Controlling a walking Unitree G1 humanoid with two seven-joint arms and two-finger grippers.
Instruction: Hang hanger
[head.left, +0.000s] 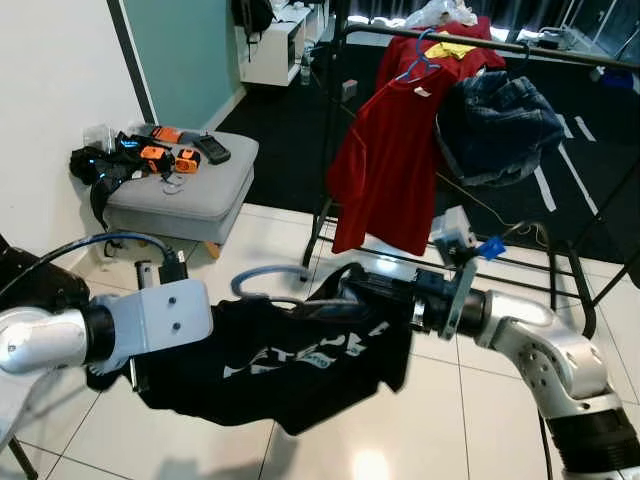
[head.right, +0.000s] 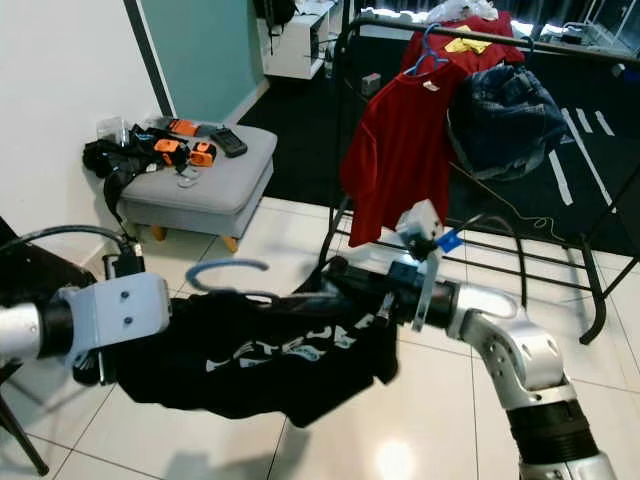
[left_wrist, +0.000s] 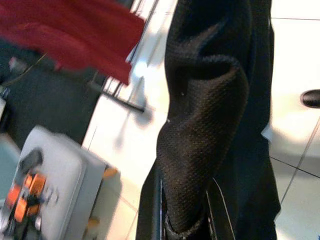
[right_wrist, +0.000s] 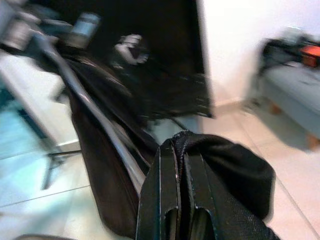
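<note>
White floor tiles (head.left: 250, 235) fill the lower part of the frame and give way to dark flooring in the upper right, where a black clothes rack (head.left: 560, 50) carries a red shirt (head.left: 385, 165) on a blue hanger (head.left: 418, 62) and a bundle of denim (head.left: 500, 125). At the upper left, a grey ottoman (head.left: 185, 190) against the white wall holds orange and black gadgets (head.left: 165, 155). Across the lower middle of the frame, a black T-shirt (head.left: 290, 365) with white lettering is stretched between the two arms, with the grey hook of its hanger (head.left: 262, 280) curving up above the collar. The left gripper (left_wrist: 185, 220), at lower left, has its fingers pinched on a fold of the black fabric, as the left wrist view shows. The right gripper (right_wrist: 182, 200), right of centre, has its fingers pressed together on the other shoulder of the T-shirt, with the hanger's grey bar (right_wrist: 100, 117) running beside them.
</note>
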